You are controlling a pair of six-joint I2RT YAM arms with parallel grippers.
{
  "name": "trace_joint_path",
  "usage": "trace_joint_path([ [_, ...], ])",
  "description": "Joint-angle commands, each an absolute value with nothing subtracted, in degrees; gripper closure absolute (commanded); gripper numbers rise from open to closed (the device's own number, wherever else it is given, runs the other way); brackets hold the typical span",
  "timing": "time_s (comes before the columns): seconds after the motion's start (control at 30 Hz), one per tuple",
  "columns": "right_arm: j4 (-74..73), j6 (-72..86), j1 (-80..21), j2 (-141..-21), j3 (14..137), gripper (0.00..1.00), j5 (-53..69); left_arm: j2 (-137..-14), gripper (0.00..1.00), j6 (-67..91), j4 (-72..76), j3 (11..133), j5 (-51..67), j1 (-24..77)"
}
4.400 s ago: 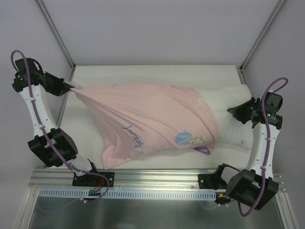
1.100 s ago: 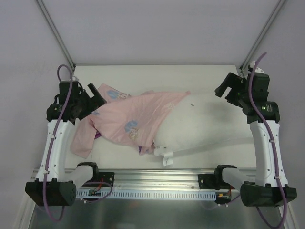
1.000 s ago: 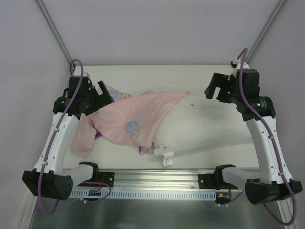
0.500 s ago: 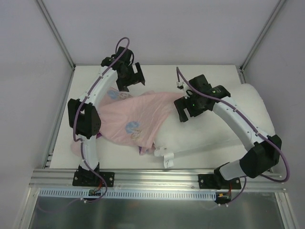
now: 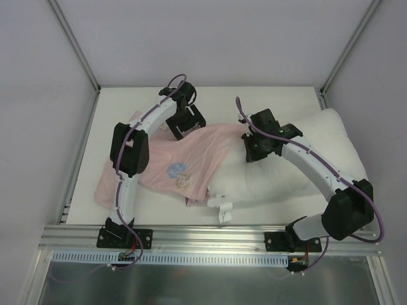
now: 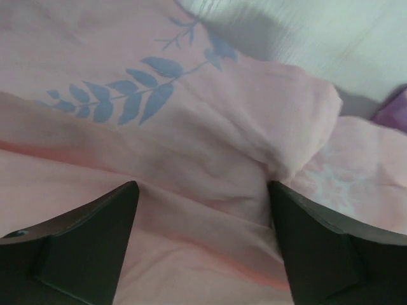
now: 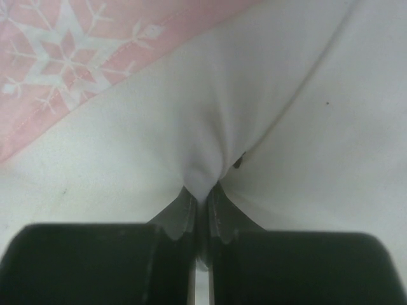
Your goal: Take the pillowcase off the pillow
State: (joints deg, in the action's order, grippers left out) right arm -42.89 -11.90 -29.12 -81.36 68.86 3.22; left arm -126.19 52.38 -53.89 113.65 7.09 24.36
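Saw pale pink over most of the pillowcase (image 5: 184, 155), with small blue cartoon prints near its middle and a purple scrap at its near edge. Found blue-grey leaf sprigs on it in the left wrist view, white snowflakes on pink in the right. Noted plain white on the pillow (image 5: 305, 171), off-white on the table (image 5: 121, 105), black on the left gripper (image 6: 202, 185) and right gripper (image 7: 202, 190).

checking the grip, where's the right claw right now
In the top view the right claw is mid-table, shut on a pinch of white fabric at the left end of the pillow, just beside the pink edge of the pillowcase.
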Motion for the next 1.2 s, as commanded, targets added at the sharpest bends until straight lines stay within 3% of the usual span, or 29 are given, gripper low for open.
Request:
trace_joint_path([
  [0.0, -42.5, -9.6, -29.1, -82.6, 66.9, 0.99, 2.3, -124.1, 0.19, 59.2, -52.7, 109.6, 9.0, 26.4],
  [0.07, -42.5, -9.2, -29.1, -82.2, 66.4, 0.99, 2.1, -124.5, 0.50, 58.9, -51.9, 109.2, 10.1, 26.8],
  [0.1, -42.1, -9.1, -29.1, -81.3, 66.0, 0.99, 1.8, -124.5, 0.88, 58.9, -51.9, 108.7, 10.2, 26.8],
  [0.13, -42.0, -9.1, -29.1, -80.7, 65.3, 0.99, 1.3, -124.5, 1.00, 58.9, -51.9, 108.5, 10.4, 26.7],
  [0.37, -41.3, -7.0, -28.4, -75.8, 62.9, 0.99, -4.6, -111.4, 1.00, 61.3, -51.9, 98.1, 2.7, 22.2],
  [0.7, -38.4, -0.5, -19.6, -67.2, 58.6, 0.99, -7.6, -94.2, 1.00, 55.9, -51.3, 86.3, 0.8, 5.7],
  [1.17, -36.7, 7.5, -4.7, -61.9, 53.9, 0.99, -3.1, -87.2, 1.00, 46.1, -51.7, 91.5, 6.8, -13.9],
])
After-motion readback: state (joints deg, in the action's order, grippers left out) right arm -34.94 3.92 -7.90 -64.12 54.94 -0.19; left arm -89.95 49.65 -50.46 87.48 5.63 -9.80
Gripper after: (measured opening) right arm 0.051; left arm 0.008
